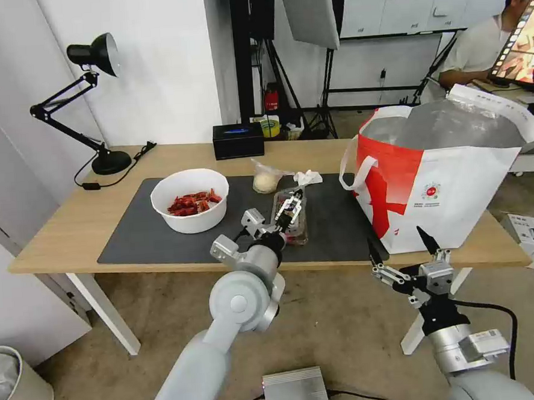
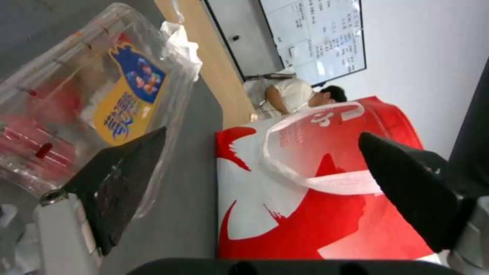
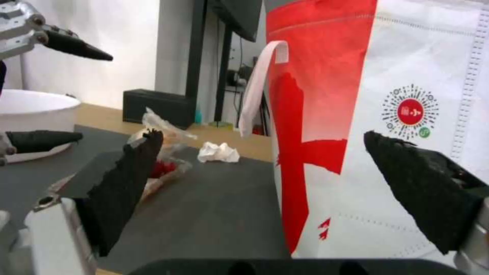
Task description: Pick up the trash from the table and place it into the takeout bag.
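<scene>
On the table (image 1: 63,227), the trash sits on a dark grey mat (image 1: 137,241): a white bowl (image 1: 190,200) of red shell scraps, a small clear bag (image 1: 266,179) with a whitish lump, a crumpled tissue (image 1: 308,177) and a clear clamshell tray (image 1: 294,217). My left gripper (image 1: 285,213) hovers open right at the tray (image 2: 76,95), both black fingers clear of it. The takeout bag (image 1: 453,182) stands open at the table's right end. In front of it, higher than the table top, my right gripper (image 1: 396,245) is open and holds nothing.
A black desk lamp (image 1: 95,102) stands at the back left and a black box (image 1: 238,140) at the table's back edge. On the floor lie a silver box (image 1: 295,390), a white bin (image 1: 13,390) and a small carton (image 1: 531,235).
</scene>
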Robot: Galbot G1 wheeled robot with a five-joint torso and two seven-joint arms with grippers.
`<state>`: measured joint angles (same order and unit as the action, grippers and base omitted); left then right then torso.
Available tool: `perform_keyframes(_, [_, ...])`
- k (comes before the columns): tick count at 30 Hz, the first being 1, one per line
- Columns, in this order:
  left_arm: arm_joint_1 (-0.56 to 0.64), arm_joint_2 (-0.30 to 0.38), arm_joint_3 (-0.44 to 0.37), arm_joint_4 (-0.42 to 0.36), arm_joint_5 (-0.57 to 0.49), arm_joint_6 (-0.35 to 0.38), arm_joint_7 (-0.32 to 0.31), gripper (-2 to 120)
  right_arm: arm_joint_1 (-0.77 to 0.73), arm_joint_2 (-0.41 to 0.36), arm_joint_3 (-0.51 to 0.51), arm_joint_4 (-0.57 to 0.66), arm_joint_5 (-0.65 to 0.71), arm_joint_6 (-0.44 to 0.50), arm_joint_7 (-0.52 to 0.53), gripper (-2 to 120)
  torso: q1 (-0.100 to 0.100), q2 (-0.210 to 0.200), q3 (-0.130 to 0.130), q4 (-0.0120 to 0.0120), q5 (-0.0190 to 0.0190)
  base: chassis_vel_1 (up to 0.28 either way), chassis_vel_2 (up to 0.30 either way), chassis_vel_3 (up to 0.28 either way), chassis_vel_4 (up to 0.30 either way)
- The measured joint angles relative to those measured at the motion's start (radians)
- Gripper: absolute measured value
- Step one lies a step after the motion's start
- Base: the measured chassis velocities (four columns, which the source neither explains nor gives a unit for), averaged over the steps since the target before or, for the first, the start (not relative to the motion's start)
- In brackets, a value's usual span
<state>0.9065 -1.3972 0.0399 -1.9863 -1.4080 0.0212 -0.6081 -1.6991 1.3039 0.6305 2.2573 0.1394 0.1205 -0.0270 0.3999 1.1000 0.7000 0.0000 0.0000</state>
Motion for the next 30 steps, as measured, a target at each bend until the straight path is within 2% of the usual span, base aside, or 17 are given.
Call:
perform_keyframes(5, [-0.010, 0.007, 0.008, 0.014, 0.026, 0.014, 0.000, 96, -0.001, 0.000, 0.003, 0.000, 0.002, 0.002, 0.000, 100, 0.000, 0.000, 0.000, 0.0000, 0.0000, 0.000, 0.000, 0.000, 0.000])
perform_keyframes(8, [-0.031, 0.034, 0.038, 0.036, 0.083, 0.036, 0.020, 82, -0.002, 0.000, 0.004, 0.000, 0.002, 0.002, 0.000, 100, 0.000, 0.000, 0.000, 0.0000, 0.0000, 0.000, 0.000, 0.000, 0.000])
perform_keyframes(9, [-0.031, 0.034, 0.038, 0.036, 0.083, 0.036, 0.020, 82, -0.002, 0.000, 0.004, 0.000, 0.002, 0.002, 0.000, 100, 0.000, 0.000, 0.000, 0.0000, 0.0000, 0.000, 0.000, 0.000, 0.000])
perform_keyframes(12, [-0.055, 0.071, 0.076, 0.061, 0.152, 0.066, 0.037, 69, -0.005, 0.000, 0.005, 0.001, 0.002, 0.004, 0.001, 100, 0.000, 0.000, 0.000, -0.0001, 0.0001, 0.000, 0.000, 0.000, 0.000])
perform_keyframes(13, [-0.055, 0.071, 0.076, 0.061, 0.152, 0.066, 0.037, 69, -0.005, 0.000, 0.005, 0.001, 0.002, 0.004, 0.001, 100, 0.000, 0.000, 0.000, -0.0001, 0.0001, 0.000, 0.000, 0.000, 0.000])
perform_keyframes(15, [-0.078, 0.097, 0.104, 0.089, 0.184, 0.078, 0.046, 57, -0.006, -0.001, 0.007, 0.002, 0.002, 0.005, 0.001, 100, 0.000, 0.000, 0.000, 0.0000, 0.0000, 0.000, 0.000, 0.000, 0.000])
perform_keyframes(17, [-0.083, 0.102, 0.111, 0.096, 0.191, 0.080, 0.047, 56, -0.006, -0.001, 0.007, 0.002, 0.003, 0.005, 0.001, 100, 0.000, 0.000, 0.000, 0.0000, 0.0000, 0.000, 0.000, 0.000, 0.000])
perform_keyframes(18, [-0.098, 0.116, 0.129, 0.112, 0.208, 0.089, 0.048, 47, -0.006, -0.001, 0.008, 0.002, 0.003, 0.005, 0.001, 100, 0.000, 0.000, 0.000, 0.0000, 0.0000, 0.000, 0.000, 0.000, 0.000])
perform_keyframes(20, [-0.116, 0.130, 0.149, 0.130, 0.238, 0.099, 0.049, 40, -0.006, -0.002, 0.009, 0.002, 0.004, 0.006, 0.001, 100, 0.000, 0.000, 0.000, 0.0000, 0.0000, 0.000, 0.000, 0.000, 0.000])
perform_keyframes(21, [-0.116, 0.130, 0.149, 0.130, 0.238, 0.099, 0.049, 40, -0.006, -0.002, 0.009, 0.002, 0.004, 0.006, 0.001, 100, 0.000, 0.000, 0.000, 0.0000, 0.0000, 0.000, 0.000, 0.000, 0.000])
perform_keyframes(23, [-0.133, 0.140, 0.161, 0.148, 0.267, 0.115, 0.045, 28, -0.006, -0.001, 0.010, 0.002, 0.004, 0.006, 0.001, 100, 0.000, 0.000, 0.000, 0.0000, -0.0001, 0.000, 0.000, 0.000, 0.000])
perform_keyframes(25, [-0.140, 0.142, 0.163, 0.157, 0.285, 0.121, 0.043, 25, -0.006, -0.001, 0.012, 0.002, 0.005, 0.006, 0.002, 100, 0.000, 0.000, 0.000, 0.0000, 0.0000, 0.000, 0.000, 0.000, 0.000])
perform_keyframes(26, [-0.145, 0.146, 0.168, 0.164, 0.309, 0.126, 0.043, 19, -0.006, -0.001, 0.013, 0.003, 0.005, 0.006, 0.002, 100, 0.000, 0.000, 0.000, -0.0001, 0.0000, 0.000, 0.000, 0.000, 0.000])
perform_keyframes(28, [-0.147, 0.151, 0.172, 0.166, 0.327, 0.129, 0.043, 15, -0.006, -0.001, 0.013, 0.003, 0.005, 0.006, 0.002, 100, 0.000, 0.000, 0.000, 0.0000, 0.0000, 0.000, 0.000, 0.000, 0.000])
perform_keyframes(30, [-0.150, 0.161, 0.183, 0.169, 0.350, 0.136, 0.045, 4, -0.004, -0.003, 0.014, 0.003, 0.007, 0.005, 0.002, 100, 0.000, 0.000, 0.000, 0.0000, 0.0000, 0.000, 0.000, 0.000, 0.000])
